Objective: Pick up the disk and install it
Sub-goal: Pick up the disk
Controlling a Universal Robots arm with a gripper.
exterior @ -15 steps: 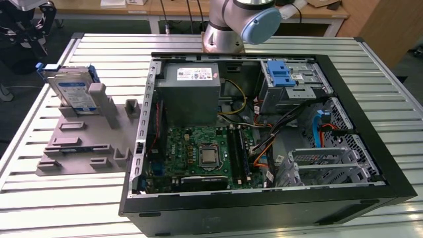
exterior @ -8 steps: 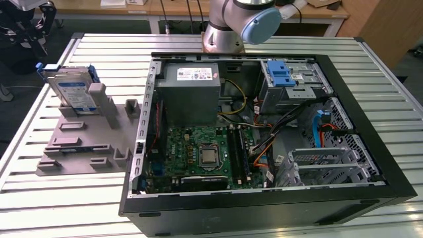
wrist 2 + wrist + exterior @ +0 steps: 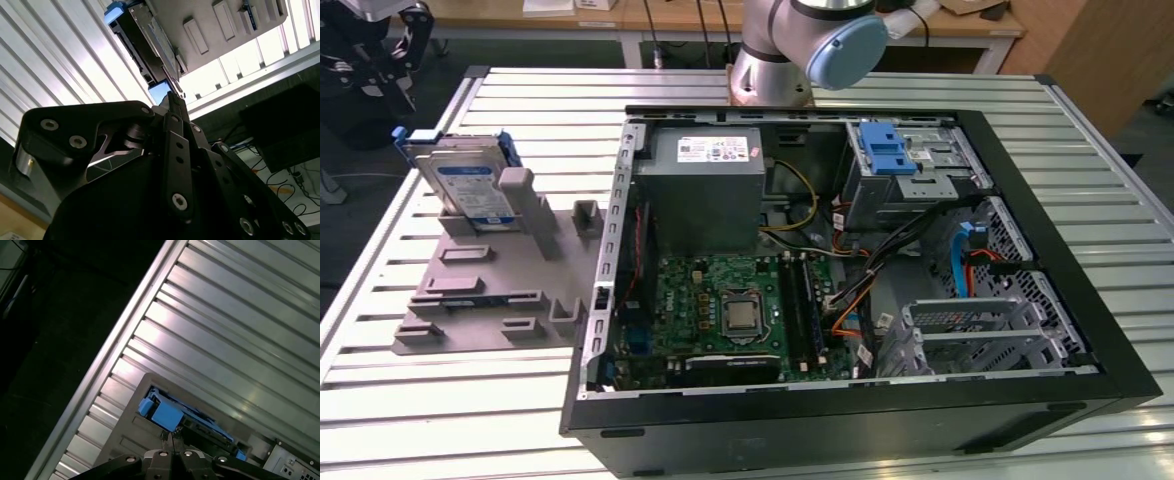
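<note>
gripper (image 3: pixel 170 436) (image 3: pixel 172 96): hangs over the far corner of the worktop, pointing straight down, tip aimed at the blue-framed end of the disk. In both wrist views the tip is just beside that end, and I cannot tell whether it touches.
fingers (image 3: pixel 176 145): pressed together with nothing between them.
disk (image 3: pixel 464 180): one. It stands on edge in the grey holder with its label facing out and its blue bracket around it, at the exterior view's left, well apart from the drive cage.
holder (image 3: pixel 494 270): one, lying flat, with several raised posts and slots.
worktop (image 3: pixel 374 330): one, ribbed aluminium.
computer case (image 3: pixel 854 425): one, lying open just beside the holder.
inside the case: one green motherboard (image 3: pixel 720 305), one grey power-supply box (image 3: pixel 707 195), one drive cage (image 3: pixel 907 165) with a blue latch.
arm base (image 3: pixel 767 75): one arm, standing at the far edge behind the case, with a blue-capped joint (image 3: pixel 847 50) above it.
</note>
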